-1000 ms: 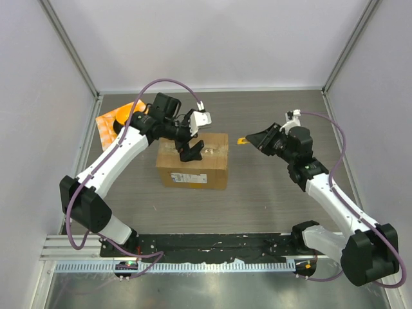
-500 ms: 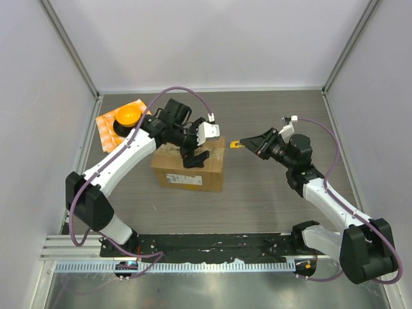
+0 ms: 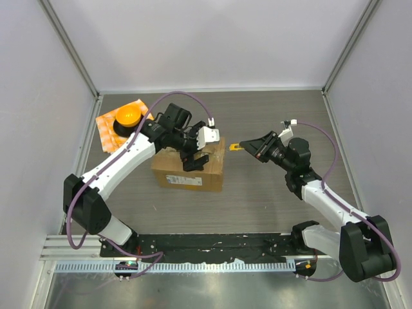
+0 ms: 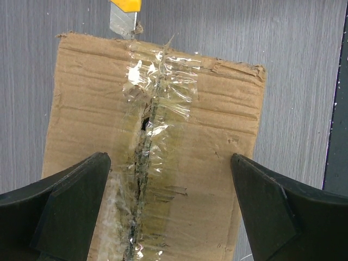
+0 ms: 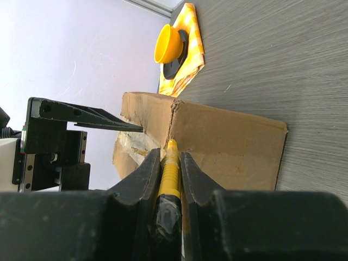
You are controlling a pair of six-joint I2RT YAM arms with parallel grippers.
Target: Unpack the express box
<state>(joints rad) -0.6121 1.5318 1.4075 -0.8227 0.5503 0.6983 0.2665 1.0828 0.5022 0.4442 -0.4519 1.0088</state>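
i see the left jaws spread wide above the express box (taped seam torn); the right jaws pinch 1 yellow knife, blade at the seam's end.

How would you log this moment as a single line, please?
left gripper: open, over express box top | right gripper: shut on yellow knife | blade: at taped seam end

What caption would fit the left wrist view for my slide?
Open jaws of the left gripper above the taped express box; a yellow knife at the far end of its seam.
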